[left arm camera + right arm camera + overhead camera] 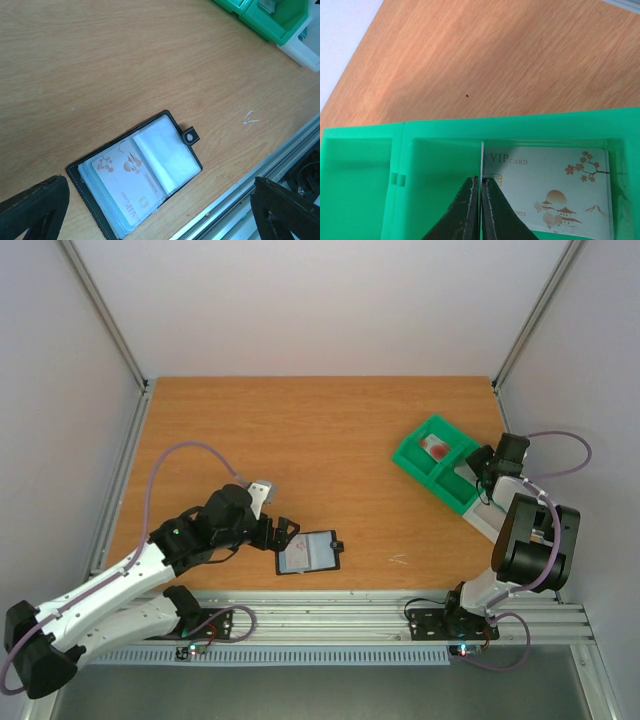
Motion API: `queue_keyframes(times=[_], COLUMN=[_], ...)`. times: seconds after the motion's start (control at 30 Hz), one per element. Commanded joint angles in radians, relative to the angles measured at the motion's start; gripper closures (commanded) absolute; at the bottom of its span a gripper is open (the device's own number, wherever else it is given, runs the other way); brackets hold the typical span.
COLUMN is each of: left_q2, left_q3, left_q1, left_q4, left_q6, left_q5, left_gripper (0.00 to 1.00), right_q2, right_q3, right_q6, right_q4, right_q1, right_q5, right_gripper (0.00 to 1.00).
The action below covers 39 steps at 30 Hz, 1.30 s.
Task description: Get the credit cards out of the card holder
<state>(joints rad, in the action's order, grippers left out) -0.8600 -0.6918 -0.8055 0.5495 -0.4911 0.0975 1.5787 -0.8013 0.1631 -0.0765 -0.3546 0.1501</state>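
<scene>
On my right gripper (481, 181) the jaws are pressed nearly together, pinching a thin credit card (482, 155) edge-on over a green tray (360, 180) compartment where a VIP card (555, 185) lies flat. My left gripper (160, 181) hangs with jaws spread wide above the open card holder (172, 155), which lies on the worktop (125, 60) with a sleeved card (127, 185) inside.

Left arm (110, 590): extended low and forward from base, wrist angled down. Left claw (287, 537): spread fully wide, fingers (35, 207) well apart, one at each side, gripping nothing. Right arm (530, 540): folded upright, elbow raised, forearm reaching ahead. Right claw (481, 181): pinched together, tips almost touching, thin credit card (482, 155) held edge-on between them, rising just above the tips.
</scene>
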Motion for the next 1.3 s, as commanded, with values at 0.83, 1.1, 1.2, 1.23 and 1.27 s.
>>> queue_keyframes(times=[0.83,1.1,1.2,1.23,1.27], left_q2=[0.054,0.050,0.050,0.049,0.047], left_q3=[0.005,0.003,0.003,0.003,0.003], left_q1=[-0.002,-0.003,-0.002,-0.001,-0.002], left_q4=[0.008,0.021,0.025,0.026,0.027], left_q6=[0.003,0.000,-0.001,-0.002,-0.004], left_q5=[-0.031,-0.035,-0.043,-0.045,-0.049], left_gripper=[0.01,0.01,0.01,0.01,0.01], right_q2=[0.037,0.052,0.052,0.051,0.048], right_q3=[-0.145,-0.185,-0.198,-0.203,-0.206], right_q6=[-0.017,-0.011,-0.006,-0.003,0.000], right_q4=[0.247,0.310,0.331,0.338,0.344], right_q1=[-0.006,-0.005,-0.005,-0.006,-0.004], right_q5=[-0.135,-0.162,-0.178,-0.175,-0.171], right_gripper=[0.81,0.80,0.80,0.80,0.80])
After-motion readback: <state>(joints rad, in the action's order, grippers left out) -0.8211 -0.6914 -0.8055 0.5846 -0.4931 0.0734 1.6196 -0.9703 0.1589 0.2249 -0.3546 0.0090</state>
